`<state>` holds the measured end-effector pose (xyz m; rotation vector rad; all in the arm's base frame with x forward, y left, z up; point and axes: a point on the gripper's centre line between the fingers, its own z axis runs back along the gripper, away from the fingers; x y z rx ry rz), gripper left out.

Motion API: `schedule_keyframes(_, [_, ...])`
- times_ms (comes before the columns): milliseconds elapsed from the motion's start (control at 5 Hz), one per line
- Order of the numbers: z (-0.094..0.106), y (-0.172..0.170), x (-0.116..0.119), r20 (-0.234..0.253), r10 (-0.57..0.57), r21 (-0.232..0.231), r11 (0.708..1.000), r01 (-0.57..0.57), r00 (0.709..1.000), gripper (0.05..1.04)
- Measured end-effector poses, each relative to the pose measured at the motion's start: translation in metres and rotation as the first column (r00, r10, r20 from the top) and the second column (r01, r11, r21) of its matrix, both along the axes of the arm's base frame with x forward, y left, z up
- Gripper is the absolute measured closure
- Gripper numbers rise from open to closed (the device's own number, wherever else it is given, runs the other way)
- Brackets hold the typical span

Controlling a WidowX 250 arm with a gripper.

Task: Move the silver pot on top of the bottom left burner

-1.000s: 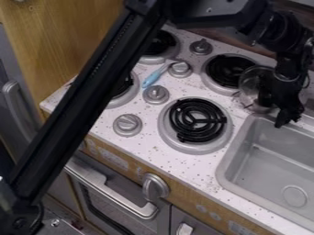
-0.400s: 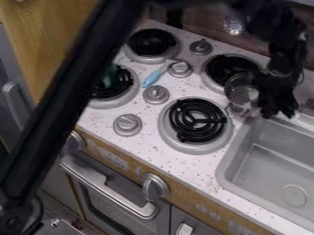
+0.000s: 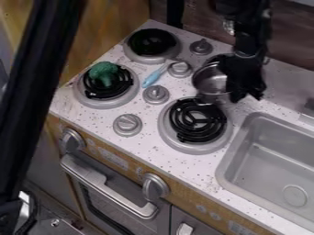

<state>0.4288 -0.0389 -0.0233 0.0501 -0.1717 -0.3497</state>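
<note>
Camera view: my gripper [image 3: 247,94] is at upper right, over the stove. Jaws closed on the silver pot [image 3: 205,85], which sits at their left in the view; exact contact point hidden by my dark fingers. Pot located just beyond the front right burner [image 3: 184,147], well apart from the bottom left burner [image 3: 91,102]. Green toy broccoli [image 3: 105,73] rests on that left burner. Blue utensil [image 3: 151,79] lies between pot and broccoli.

Wooden panel [image 3: 120,23] at left; dark reddish-brown wall [image 3: 288,34] behind the counter [image 3: 279,87].
</note>
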Motion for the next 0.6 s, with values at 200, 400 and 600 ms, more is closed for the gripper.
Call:
schedule_keyframes(200, [-0.003,0.015,-0.022,-0.055,0.033,0.032,0.999,-0.032,0.998,1.014])
schedule_keyframes(400, [-0.009,0.018,-0.044,-0.110,0.064,0.070,0.996,-0.057,0.992,1.014])
schedule_keyframes(600, [-0.014,0.013,-0.052,-0.114,0.112,0.083,0.991,-0.103,0.987,1.014])
